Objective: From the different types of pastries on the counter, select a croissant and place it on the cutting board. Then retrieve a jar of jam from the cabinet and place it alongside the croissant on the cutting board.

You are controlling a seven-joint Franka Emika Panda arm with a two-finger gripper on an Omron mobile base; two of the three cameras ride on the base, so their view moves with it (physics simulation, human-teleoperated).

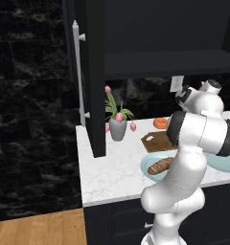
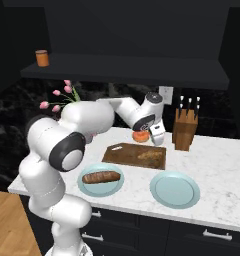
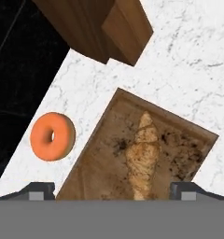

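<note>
The golden-tan croissant (image 3: 143, 154) (image 2: 150, 156) lies on the dark-brown cutting board (image 3: 179, 140) (image 2: 127, 155) (image 1: 155, 141), toward its right end. My gripper (image 2: 157, 134) (image 3: 113, 191) hangs a little above the board, open, its fingertips (image 3: 37, 190) wide apart with nothing between them. The orange ring doughnut (image 3: 52, 136) (image 2: 140, 136) (image 1: 160, 123) rests on the counter (image 2: 217, 160) just behind the board. The long brown loaf (image 2: 101, 177) (image 1: 160, 166) lies on a teal plate (image 2: 87, 187). The orange-red jar of jam (image 2: 42, 58) stands on the cabinet shelf (image 2: 122, 72) at the far left. The cabinet door (image 1: 95, 72) stands open.
A wooden knife block (image 2: 184, 130) (image 3: 104, 28) stands right of the board, close to my hand. An empty teal plate (image 2: 175, 189) sits at the counter's front. A vase of pink tulips (image 1: 118, 124) stands beside the open door, whose silver handle (image 1: 78, 72) faces outward.
</note>
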